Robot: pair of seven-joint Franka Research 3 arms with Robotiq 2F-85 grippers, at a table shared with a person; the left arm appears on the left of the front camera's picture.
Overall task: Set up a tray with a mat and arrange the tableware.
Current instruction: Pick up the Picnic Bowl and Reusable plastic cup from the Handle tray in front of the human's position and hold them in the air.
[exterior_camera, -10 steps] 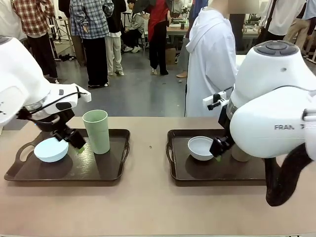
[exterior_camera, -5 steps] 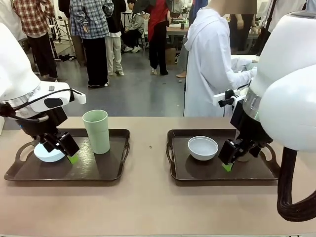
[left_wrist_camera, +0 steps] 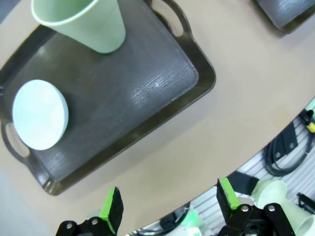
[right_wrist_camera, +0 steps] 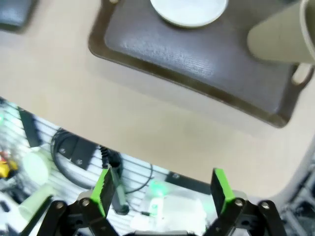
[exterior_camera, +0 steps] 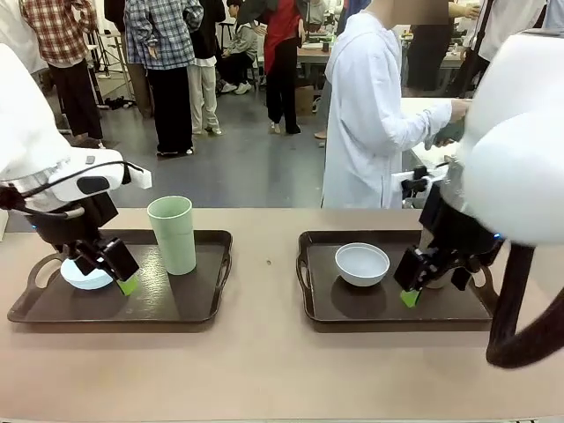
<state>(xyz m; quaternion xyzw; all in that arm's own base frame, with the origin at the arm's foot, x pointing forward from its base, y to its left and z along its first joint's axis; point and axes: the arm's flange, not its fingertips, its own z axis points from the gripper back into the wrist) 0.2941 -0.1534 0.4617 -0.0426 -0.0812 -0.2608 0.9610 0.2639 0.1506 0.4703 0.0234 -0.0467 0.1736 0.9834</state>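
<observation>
Pale blue bowl (left_wrist_camera: 39, 114): sits rim-up at one end of the left tray (left_wrist_camera: 162, 81), ahead of the left gripper (left_wrist_camera: 169, 204) and off to the side of its left-hand finger, outside the line of the gap. Light green tumbler (left_wrist_camera: 81, 22): upright on the same tray, long axis vertical, farther ahead of those fingers than the bowl. Left gripper: fingers spread wide, holding nothing, the gap facing bare table (left_wrist_camera: 236, 103) short of the tray. From the room side it hangs well above the table, short of the blue bowl (exterior_camera: 86, 275). Greyish-white bowl (right_wrist_camera: 189, 10): rim-up on the right tray (right_wrist_camera: 197, 64), well ahead of the right gripper (right_wrist_camera: 161, 189), roughly in line with its gap. Tan tumbler (right_wrist_camera: 280, 34): on the same tray, ahead and beyond the right-hand finger; it appears to stand upright, though from the front the gripper covers most of it. Right gripper: fingers wide, empty. Nearness: the left arm serves the blue bowl and green tumbler, the right arm the white bowl and tan tumbler. In my judgement, either gripper would need to reach forward and swing to one side before its fingers could straddle a piece.
</observation>
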